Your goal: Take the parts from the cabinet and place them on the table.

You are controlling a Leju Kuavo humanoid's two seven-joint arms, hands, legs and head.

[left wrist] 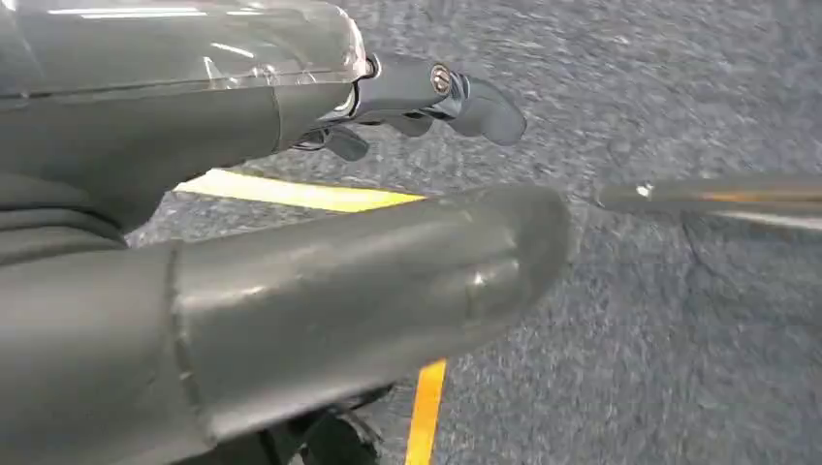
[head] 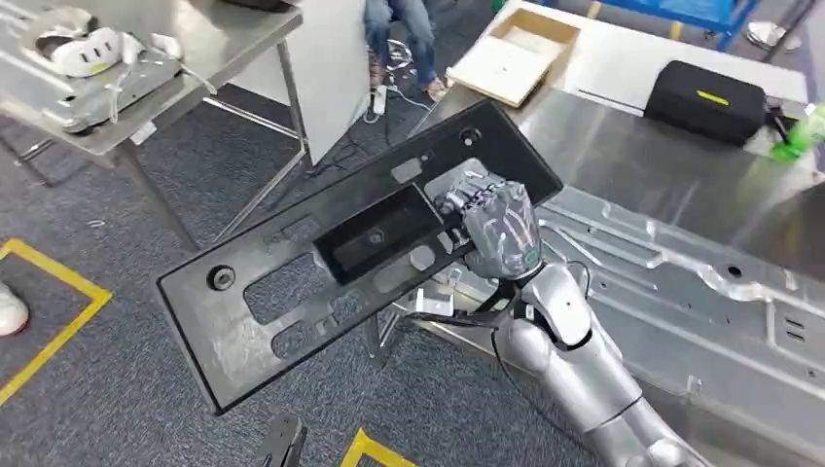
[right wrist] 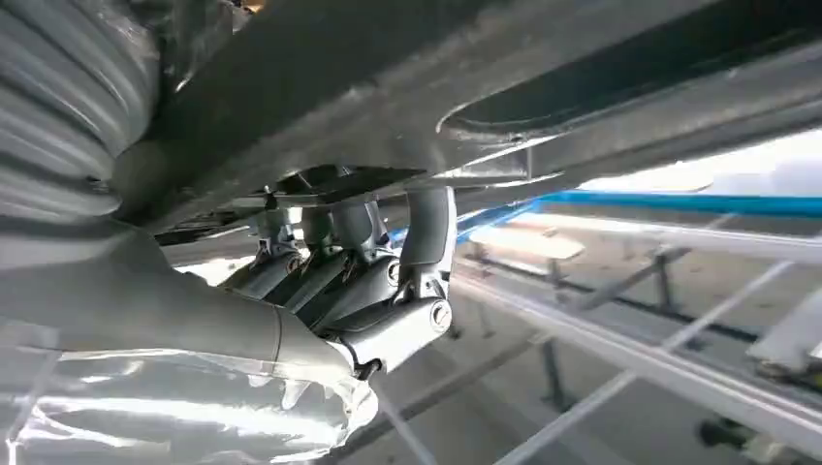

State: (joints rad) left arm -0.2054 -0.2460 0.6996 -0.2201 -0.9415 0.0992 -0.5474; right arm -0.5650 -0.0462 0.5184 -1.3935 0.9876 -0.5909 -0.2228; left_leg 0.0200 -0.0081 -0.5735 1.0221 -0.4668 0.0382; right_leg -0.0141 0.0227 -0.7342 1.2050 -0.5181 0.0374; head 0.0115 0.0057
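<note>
A long black plastic panel (head: 292, 292) with several cut-outs and a recessed pocket hangs tilted in the air, half over the floor and half over the steel table's (head: 632, 146) left edge. My right hand (head: 496, 229) grips it near the pocket, arm reaching up from below right. In the right wrist view the fingers (right wrist: 359, 262) hook up into the panel's underside (right wrist: 388, 107). My left hand (left wrist: 291, 242) hangs over the grey carpet, thumb straight, fingers (left wrist: 426, 97) apart, holding nothing.
A large stamped metal sheet (head: 681, 282) lies on the table, with a black case (head: 705, 102) and a shallow wooden tray (head: 516, 53) behind it. Another steel table (head: 146, 88) stands far left. A seated person's legs (head: 399, 24) are behind. Yellow floor tape (head: 58, 302) marks the carpet.
</note>
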